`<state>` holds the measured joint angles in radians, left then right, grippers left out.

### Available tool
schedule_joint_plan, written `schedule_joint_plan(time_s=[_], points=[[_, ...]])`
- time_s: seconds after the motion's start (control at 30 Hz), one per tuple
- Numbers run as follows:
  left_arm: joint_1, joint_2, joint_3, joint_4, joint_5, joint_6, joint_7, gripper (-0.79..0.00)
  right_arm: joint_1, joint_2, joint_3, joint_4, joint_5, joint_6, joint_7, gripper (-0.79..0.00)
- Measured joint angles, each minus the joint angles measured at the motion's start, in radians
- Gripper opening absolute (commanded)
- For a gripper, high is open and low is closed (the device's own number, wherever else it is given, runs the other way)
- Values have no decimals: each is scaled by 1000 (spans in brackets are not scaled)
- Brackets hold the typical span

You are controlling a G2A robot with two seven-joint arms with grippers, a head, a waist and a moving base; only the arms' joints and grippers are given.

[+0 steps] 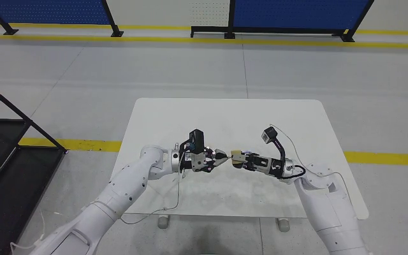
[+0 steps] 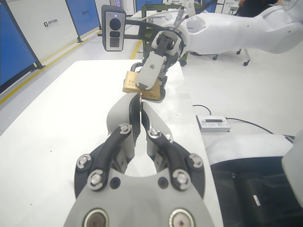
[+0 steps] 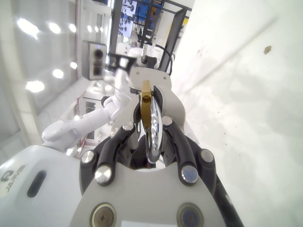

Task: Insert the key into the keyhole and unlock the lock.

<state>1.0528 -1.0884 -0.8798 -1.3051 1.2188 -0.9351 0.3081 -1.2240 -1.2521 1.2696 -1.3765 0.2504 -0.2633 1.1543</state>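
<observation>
1. Lock: held in the air over the table, about mid-width and toward the near edge. The body is a brass block with flat faces and squared corners. The shackle is curved, bright polished steel.
2. Lock long axis runs left–right. The shackle end points right, back toward the right gripper's palm. The opposite end face points left, at the key.
3. Right gripper: fingers clamped on the two broad brass faces. Finger shells are smooth white plastic and the links are black.
4. Key: thin flat metal blade, seen edge-on. Its long axis runs left–right, in line with the lock, and the tip points right.
5. The key tip meets the lock's left end face. How deep it sits in the keyhole I cannot tell.
6. Left gripper: fingers pinched together on the key, with the blade standing out past the tips. It sits just left of the lock.
7. The two grippers face each other tip to tip, close together.
8. Table: white, smooth and matte, with rounded corners. A few small dark specks show on its surface.
9. Rest: grey box with a black cable, on the floor beside the table. Blue panels stand on the far side.
</observation>
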Motion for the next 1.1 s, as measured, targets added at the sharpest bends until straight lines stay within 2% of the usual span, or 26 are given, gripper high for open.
schedule_joint_plan(time_s=[0.9, 0.93, 0.97, 1.0, 1.1], points=[[27, -3, -13, -39, 157, 73, 83, -785, 0, 0, 0, 0, 0, 0, 0, -785], [27, -3, -13, -38, 158, 73, 83, -573, 0, 0, 0, 0, 0, 0, 0, -785], [27, -3, -13, -37, 158, 69, 77, -200, 0, 0, 0, 0, 0, 0, 0, -785], [27, -3, -13, -35, 154, 66, 70, 0, 0, 0, 0, 0, 0, 0, 0, -785], [28, -4, -16, -36, 136, 61, 53, 0, 0, 0, 0, 0, 0, 0, 0, -785]])
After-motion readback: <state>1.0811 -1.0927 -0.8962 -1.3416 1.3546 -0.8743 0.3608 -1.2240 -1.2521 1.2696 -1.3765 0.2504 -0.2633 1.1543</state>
